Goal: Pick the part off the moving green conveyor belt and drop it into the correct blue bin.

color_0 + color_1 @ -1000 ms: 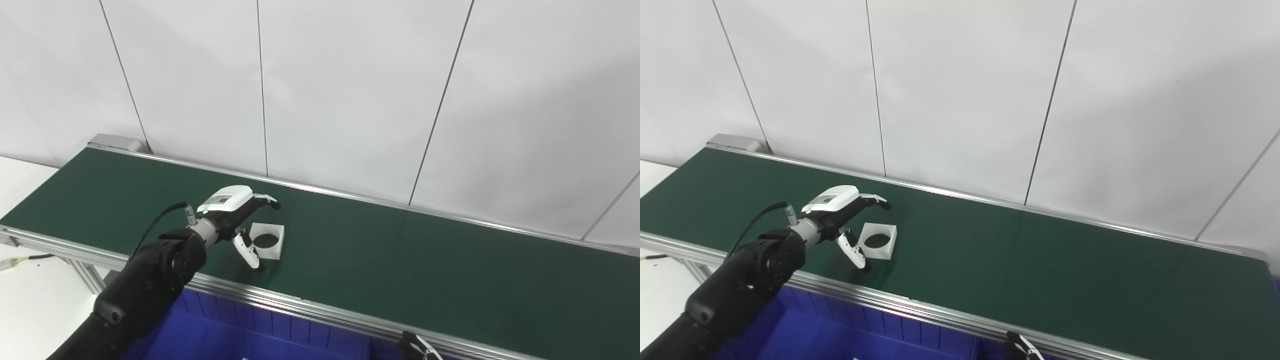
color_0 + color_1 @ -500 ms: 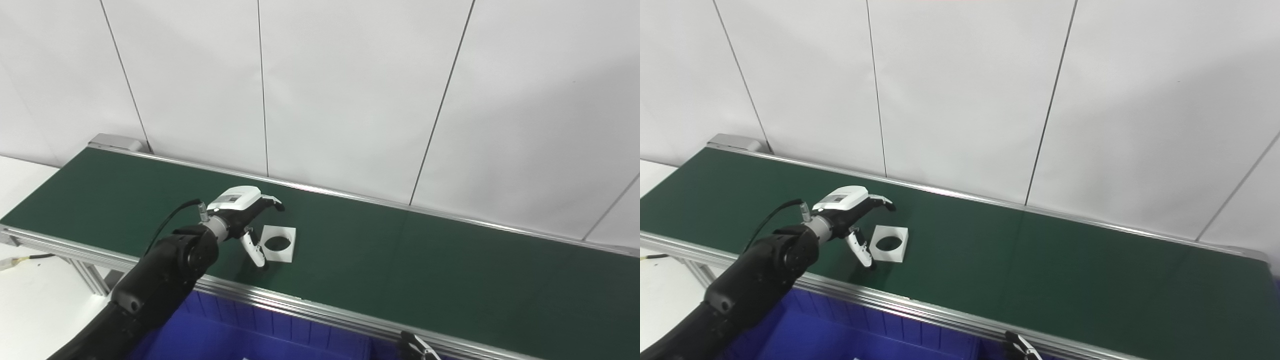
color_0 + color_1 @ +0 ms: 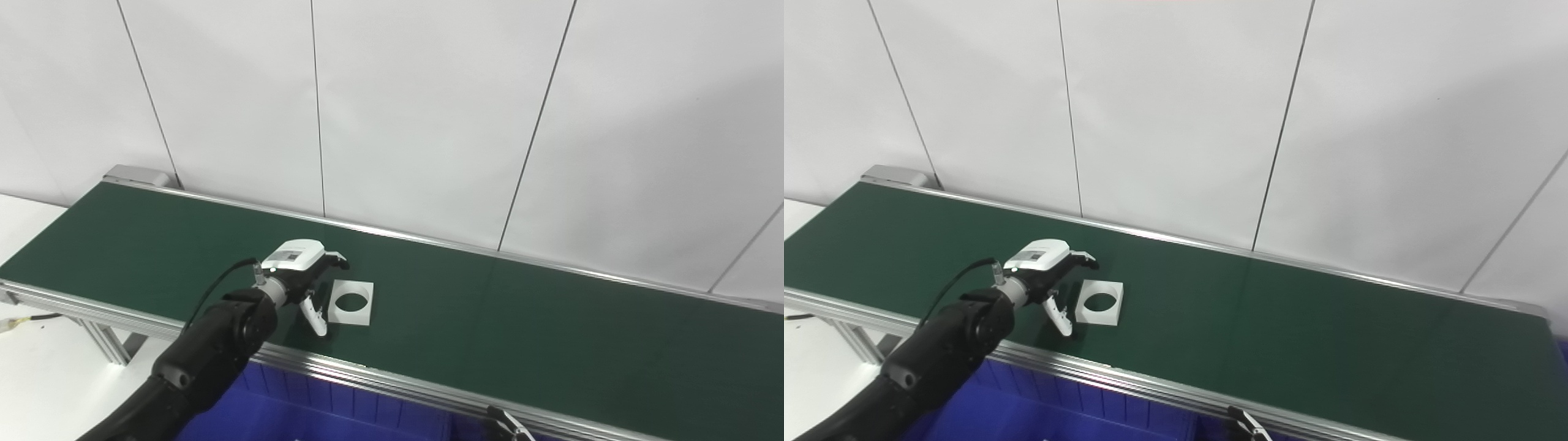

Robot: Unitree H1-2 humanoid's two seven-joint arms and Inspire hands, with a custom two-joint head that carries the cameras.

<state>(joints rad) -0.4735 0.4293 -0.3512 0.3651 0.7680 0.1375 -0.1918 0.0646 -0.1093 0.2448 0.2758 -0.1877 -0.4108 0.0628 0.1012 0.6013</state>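
Observation:
A flat white square part [image 3: 350,302] with a round hole lies on the green conveyor belt [image 3: 520,324], toward its near edge. My left hand [image 3: 306,278] hovers just left of the part, open, thumb down near the part's left edge and fingers reaching over its far left corner; it holds nothing. In the right eye view the same part [image 3: 1099,302] and left hand [image 3: 1051,283] appear. Only a small dark and white tip of my right hand [image 3: 508,425] shows at the bottom edge; its state is hidden.
A blue bin [image 3: 318,410] sits below the belt's near aluminium rail [image 3: 380,376]. White wall panels stand behind the belt. A white surface with a cable [image 3: 24,321] lies at the left.
The part has travelled right along the belt, and my left hand has followed it rightward, staying open beside it. The camera has shifted slightly.

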